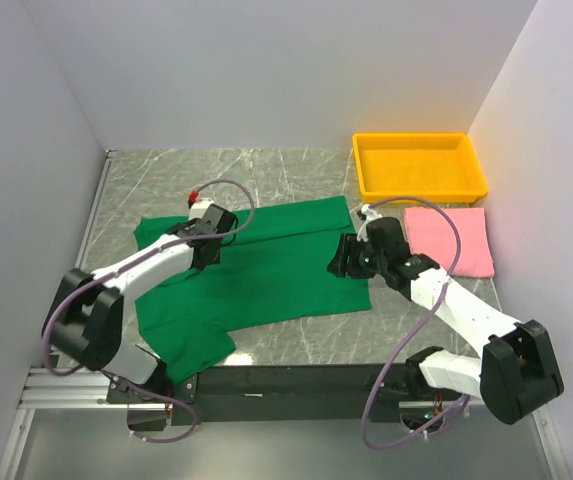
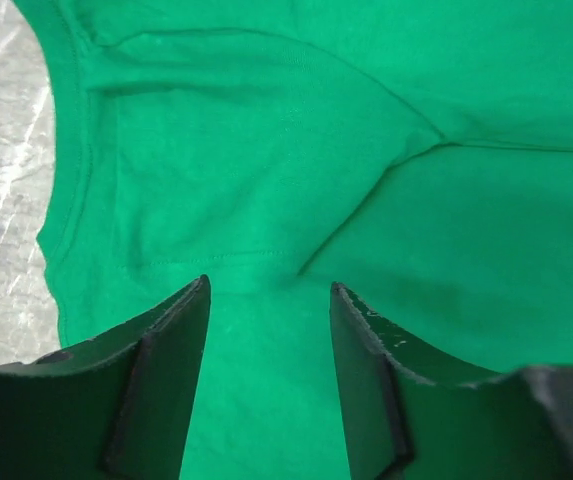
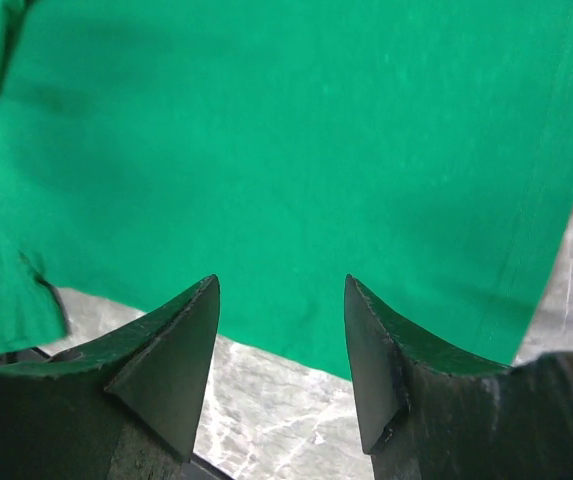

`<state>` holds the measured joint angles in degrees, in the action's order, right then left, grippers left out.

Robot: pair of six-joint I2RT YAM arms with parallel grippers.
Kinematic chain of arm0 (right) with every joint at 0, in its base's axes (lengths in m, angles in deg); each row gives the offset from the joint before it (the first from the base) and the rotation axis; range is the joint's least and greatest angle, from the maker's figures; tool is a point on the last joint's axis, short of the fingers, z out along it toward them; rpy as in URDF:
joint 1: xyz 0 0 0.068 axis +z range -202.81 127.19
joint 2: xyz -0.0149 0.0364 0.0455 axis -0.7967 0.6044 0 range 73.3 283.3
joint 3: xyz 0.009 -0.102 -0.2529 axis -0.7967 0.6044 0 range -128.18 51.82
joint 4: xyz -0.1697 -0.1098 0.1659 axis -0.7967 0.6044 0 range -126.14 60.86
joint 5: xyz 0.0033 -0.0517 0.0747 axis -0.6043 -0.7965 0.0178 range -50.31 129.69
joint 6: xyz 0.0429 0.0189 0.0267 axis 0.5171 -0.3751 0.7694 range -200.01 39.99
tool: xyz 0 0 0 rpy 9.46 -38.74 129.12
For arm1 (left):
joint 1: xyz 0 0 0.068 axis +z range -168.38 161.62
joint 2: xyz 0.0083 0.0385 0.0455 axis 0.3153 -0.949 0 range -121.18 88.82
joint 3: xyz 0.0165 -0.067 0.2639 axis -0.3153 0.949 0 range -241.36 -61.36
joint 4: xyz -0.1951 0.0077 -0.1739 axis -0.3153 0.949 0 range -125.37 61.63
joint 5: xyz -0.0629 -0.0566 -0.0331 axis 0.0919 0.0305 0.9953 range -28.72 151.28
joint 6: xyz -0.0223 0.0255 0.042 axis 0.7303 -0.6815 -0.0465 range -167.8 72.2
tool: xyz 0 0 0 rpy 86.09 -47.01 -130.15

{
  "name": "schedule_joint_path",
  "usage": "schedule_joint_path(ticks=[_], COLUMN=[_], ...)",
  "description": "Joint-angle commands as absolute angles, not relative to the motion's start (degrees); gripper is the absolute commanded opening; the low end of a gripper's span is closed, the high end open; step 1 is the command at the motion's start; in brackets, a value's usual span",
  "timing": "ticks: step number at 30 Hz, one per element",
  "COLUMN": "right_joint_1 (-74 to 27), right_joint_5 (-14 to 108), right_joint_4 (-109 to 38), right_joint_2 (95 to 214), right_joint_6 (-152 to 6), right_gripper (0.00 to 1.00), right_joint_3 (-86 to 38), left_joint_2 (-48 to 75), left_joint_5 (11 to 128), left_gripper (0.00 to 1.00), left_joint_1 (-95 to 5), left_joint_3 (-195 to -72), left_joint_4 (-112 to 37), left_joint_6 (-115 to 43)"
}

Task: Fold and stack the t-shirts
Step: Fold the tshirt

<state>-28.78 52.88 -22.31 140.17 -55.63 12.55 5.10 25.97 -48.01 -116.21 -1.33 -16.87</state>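
**Both claws open over the green shirt, far side already folded in**

The green t-shirt (image 1: pixel 266 270) is partly folded at the centre of the worktop (image 1: pixel 296 170), collar end toward the left of the top view and hem toward the right. One sleeve is folded in over the body, the other at the lower left near the arm bases.

The left claw (image 2: pixel 269 285) is held low over the collar and shoulder area. Its jaws are parted to a medium gap with only cloth beneath and nothing pinched. The right claw (image 3: pixel 281 280) is held over the hem edge, jaws parted about the same, also empty. Bare marble is seen just past the hem in its wrist view. The two claws are judged to be placed at opposite ends so that both can be pinched and lifted together for a fold. Neither claw is touching the cloth.

The pink t-shirt (image 1: pixel 451 238) is already folded to a flat rectangle at the right of the frame, clear of the green one. It is likely the base of the stack. The yellow tray (image 1: pixel 366 165) lies just above it, empty.

Nothing is seen lying on the green shirt. The right arm's cable is looped over the pink shirt's left part and could drag it. A small wrinkle is noted near the collar seam.
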Motion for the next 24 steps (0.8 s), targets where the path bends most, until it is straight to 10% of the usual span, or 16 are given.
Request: schedule_joint_path(ticks=[1, 24], right_joint_1=[-28.38, -28.55], right_joint_5=[54.02, 55.95], right_joint_4=[-28.92, -35.08], right_joint_2=[137.46, 137.02], right_joint_6=[-55.05, -55.4], right_gripper=[0.6, 0.59], right_joint_3=[15.78, 21.06], left_joint_2=[-0.36, -16.91], left_joint_5=[23.23, 12.16], left_gripper=[0.56, 0.55], left_joint_1=[-48.17, -48.09], left_joint_3=[-118.92, -126.04], left_joint_4=[-3.82, -2.42], left_joint_6=[-18.18, -24.25])
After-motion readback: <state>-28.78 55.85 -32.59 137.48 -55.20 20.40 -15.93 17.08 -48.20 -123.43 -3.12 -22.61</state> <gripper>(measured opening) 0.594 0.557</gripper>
